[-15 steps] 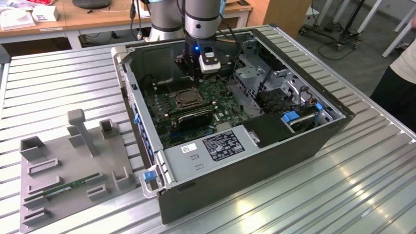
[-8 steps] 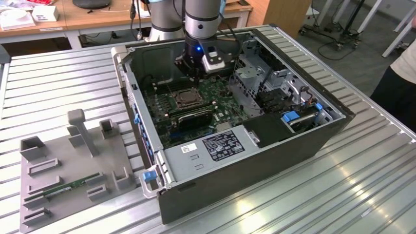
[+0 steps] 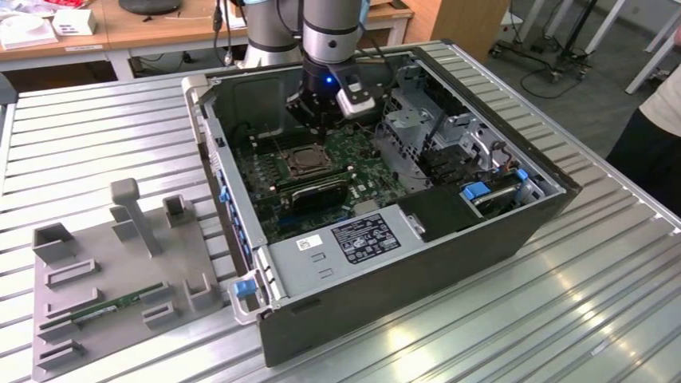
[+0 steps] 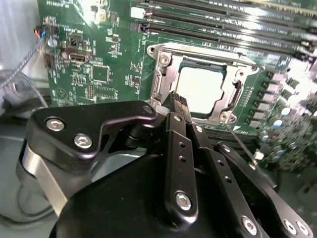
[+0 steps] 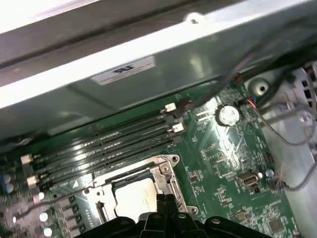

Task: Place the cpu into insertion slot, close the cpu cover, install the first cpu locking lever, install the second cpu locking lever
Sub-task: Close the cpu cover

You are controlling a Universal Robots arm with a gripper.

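One white label [image 5: 124, 73] (print too small) — gripper [image 5: 165, 199] near the cpu [image 5: 132, 202].

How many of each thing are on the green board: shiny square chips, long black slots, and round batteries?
cpu: 1
long black memory slots: 4
round coin battery: 1
Total: 6
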